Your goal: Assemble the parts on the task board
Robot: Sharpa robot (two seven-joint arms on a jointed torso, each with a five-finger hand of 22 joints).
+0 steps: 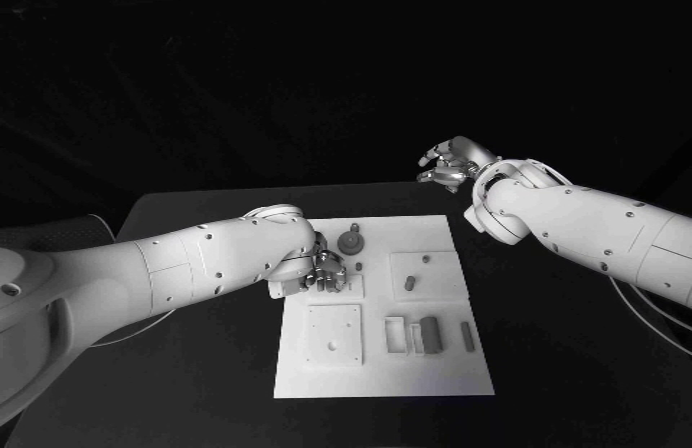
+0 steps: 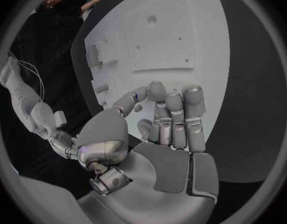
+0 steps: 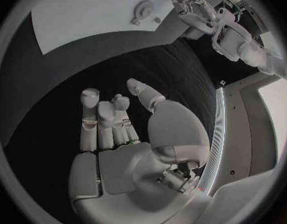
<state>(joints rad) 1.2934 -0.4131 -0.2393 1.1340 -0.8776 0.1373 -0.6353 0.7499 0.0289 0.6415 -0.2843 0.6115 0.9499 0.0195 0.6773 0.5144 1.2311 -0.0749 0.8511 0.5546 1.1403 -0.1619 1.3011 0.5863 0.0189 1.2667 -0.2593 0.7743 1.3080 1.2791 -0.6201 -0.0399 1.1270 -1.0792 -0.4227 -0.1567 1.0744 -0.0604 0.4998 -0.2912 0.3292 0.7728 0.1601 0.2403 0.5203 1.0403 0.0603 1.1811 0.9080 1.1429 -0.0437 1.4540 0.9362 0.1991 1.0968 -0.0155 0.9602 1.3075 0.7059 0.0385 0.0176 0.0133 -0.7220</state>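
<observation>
Nearest you, the task board (image 1: 378, 368) lies flat in the middle of the black table (image 1: 577, 368). Small grey parts (image 1: 428, 330) sit in its near right section, and one stands further back (image 1: 410, 281). A round part (image 1: 352, 240) stands near the far edge. Your left hand (image 1: 323, 270) hovers low over the board's left middle, fingers curled in together; you cannot tell whether it pinches anything. Farthest, your right hand (image 1: 453, 161) hangs beyond the board's far right corner, fingers apart and holding nothing.
</observation>
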